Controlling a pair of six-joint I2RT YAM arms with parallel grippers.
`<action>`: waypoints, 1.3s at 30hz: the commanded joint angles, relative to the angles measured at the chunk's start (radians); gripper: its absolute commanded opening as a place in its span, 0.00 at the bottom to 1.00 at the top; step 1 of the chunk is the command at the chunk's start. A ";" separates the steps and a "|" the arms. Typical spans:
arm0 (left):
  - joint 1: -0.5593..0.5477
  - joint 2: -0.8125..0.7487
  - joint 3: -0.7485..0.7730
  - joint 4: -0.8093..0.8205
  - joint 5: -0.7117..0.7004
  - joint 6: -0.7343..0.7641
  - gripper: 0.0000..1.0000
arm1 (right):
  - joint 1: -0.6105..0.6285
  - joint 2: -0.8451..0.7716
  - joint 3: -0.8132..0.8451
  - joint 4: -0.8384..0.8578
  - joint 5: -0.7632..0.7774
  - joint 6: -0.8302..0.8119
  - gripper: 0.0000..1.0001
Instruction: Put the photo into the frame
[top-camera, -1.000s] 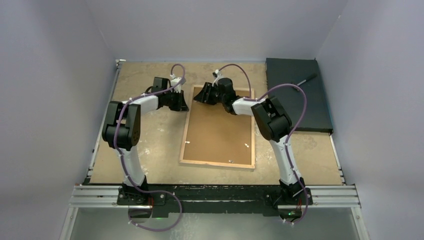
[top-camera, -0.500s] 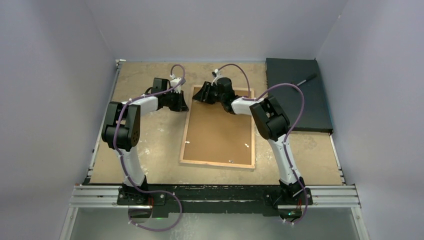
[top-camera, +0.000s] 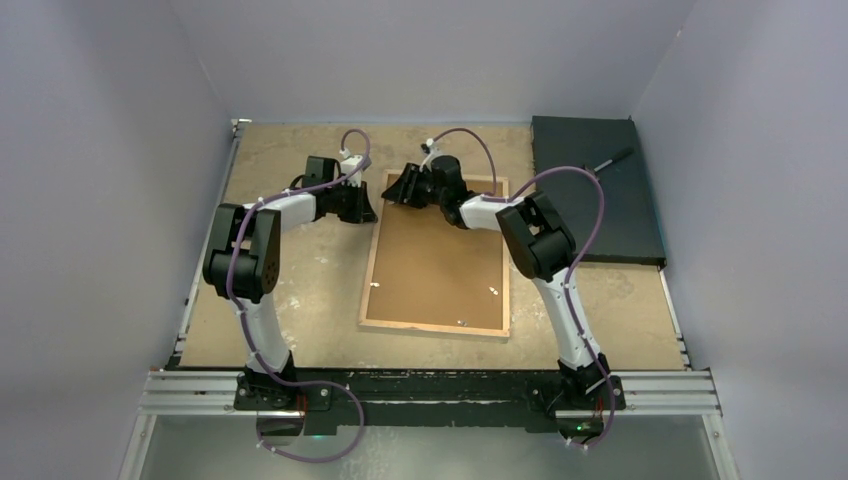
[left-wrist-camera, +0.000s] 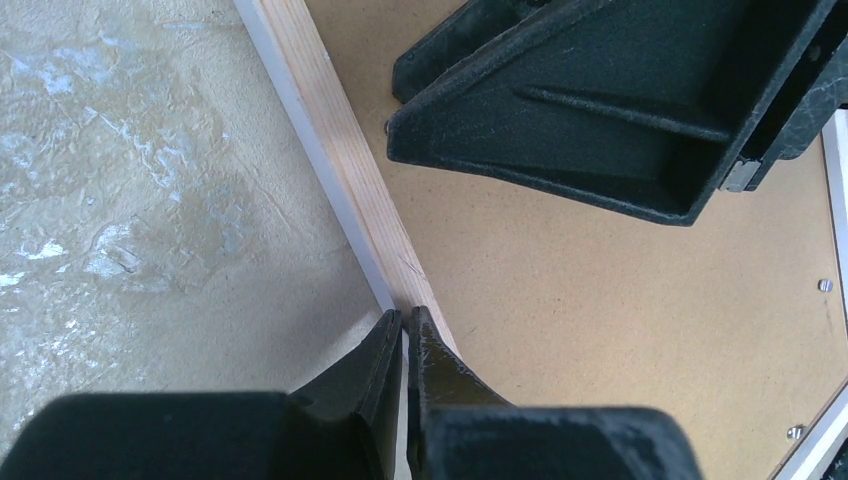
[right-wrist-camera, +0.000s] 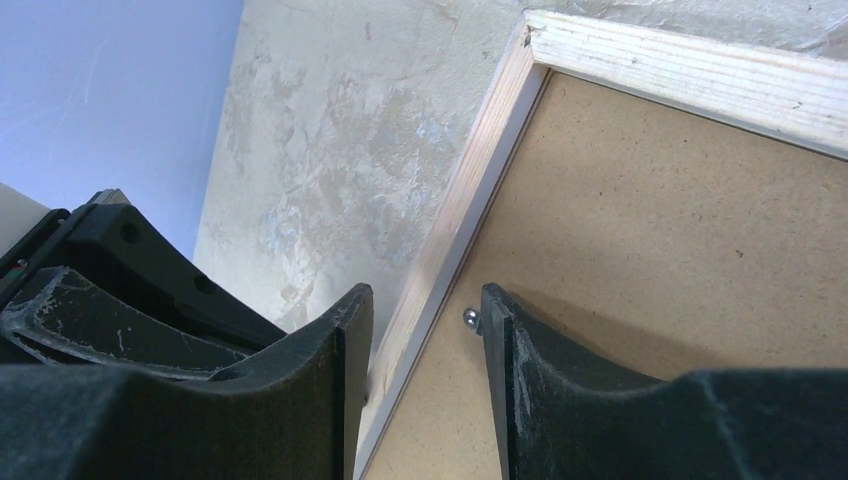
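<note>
As your right gripper (right-wrist-camera: 420, 300) creeps leftward, its half-open jaws now straddle the left side of the frame (top-camera: 372, 262) near the far corner, gripping nothing. Your left gripper (left-wrist-camera: 405, 320) stays pinched shut, empty, tips at that side. You've got the frame face down, backing board (top-camera: 440, 250) in, photo unseen. You're likely lining up on the clip (right-wrist-camera: 468, 317).

Lab robot cell (plain walls (top-camera: 120, 150), alu rail (top-camera: 430, 392)).
</note>
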 joint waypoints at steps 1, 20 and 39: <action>-0.002 0.003 -0.033 -0.057 -0.011 0.038 0.01 | 0.014 -0.034 -0.045 -0.027 -0.037 -0.010 0.47; 0.008 -0.008 -0.048 -0.062 -0.004 0.044 0.01 | 0.002 -0.093 -0.084 -0.052 -0.018 -0.042 0.52; 0.009 -0.007 -0.052 -0.061 0.008 0.040 0.00 | -0.012 -0.033 -0.009 -0.075 -0.017 -0.091 0.51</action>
